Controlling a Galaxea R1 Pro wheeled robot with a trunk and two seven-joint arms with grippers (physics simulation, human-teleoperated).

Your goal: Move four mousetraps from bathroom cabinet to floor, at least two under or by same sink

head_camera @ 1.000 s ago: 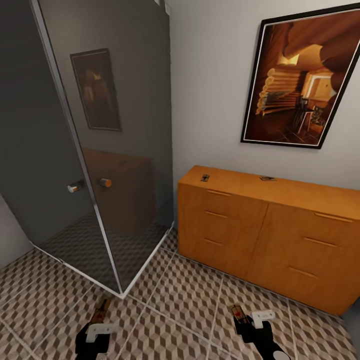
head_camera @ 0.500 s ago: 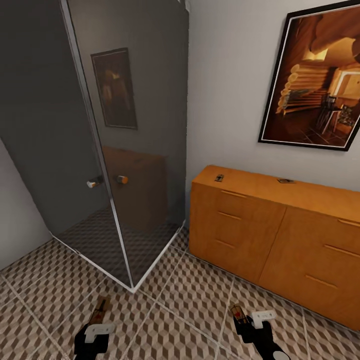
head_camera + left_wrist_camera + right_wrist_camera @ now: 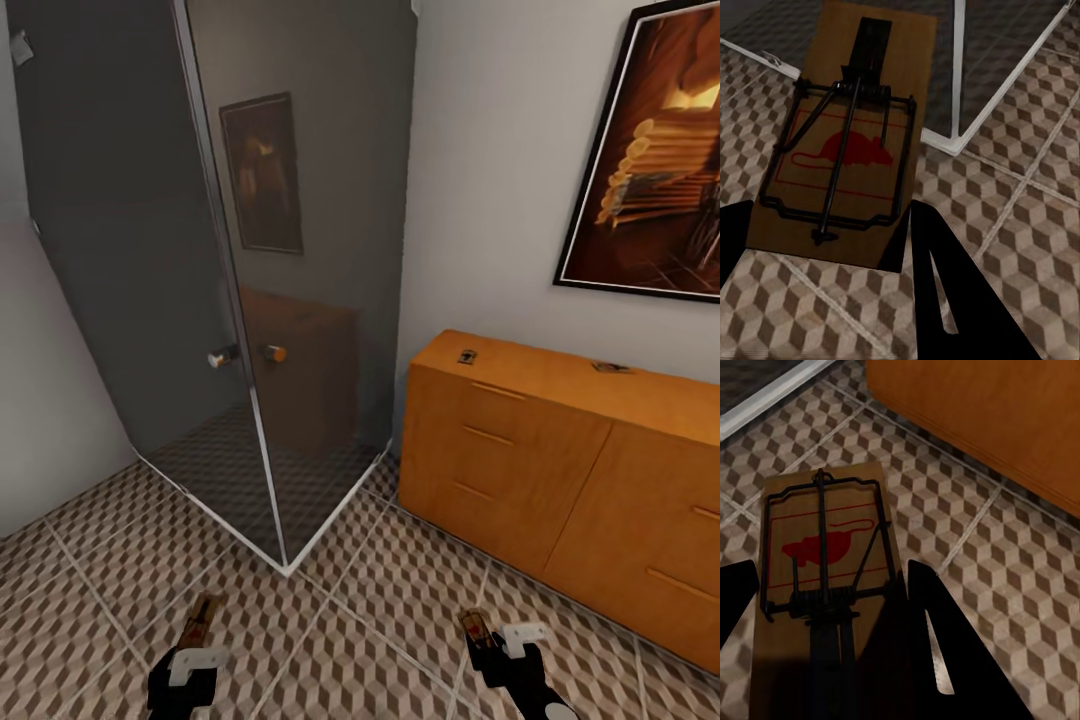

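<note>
My left gripper is shut on a tan mousetrap, held low over the cube-patterned bathroom floor. The left wrist view gives that mousetrap with its red mouse mark, between dark fingers. My right gripper is shut on a second mousetrap. In the right wrist view this mousetrap hangs above the tiles near the cabinet. Two more mousetraps lie on top of the orange-brown cabinet. The bathroom sink is out of view.
A dark glass shower enclosure with a chrome door knob stands left of the cabinet, its corner frame meeting the floor just ahead of me. A framed picture hangs above the cabinet. Tiled floor stretches between the two grippers.
The whole picture has shifted to the right, so the camera has turned left. Both grippers keep the same place in the view, each still holding its mousetrap.
</note>
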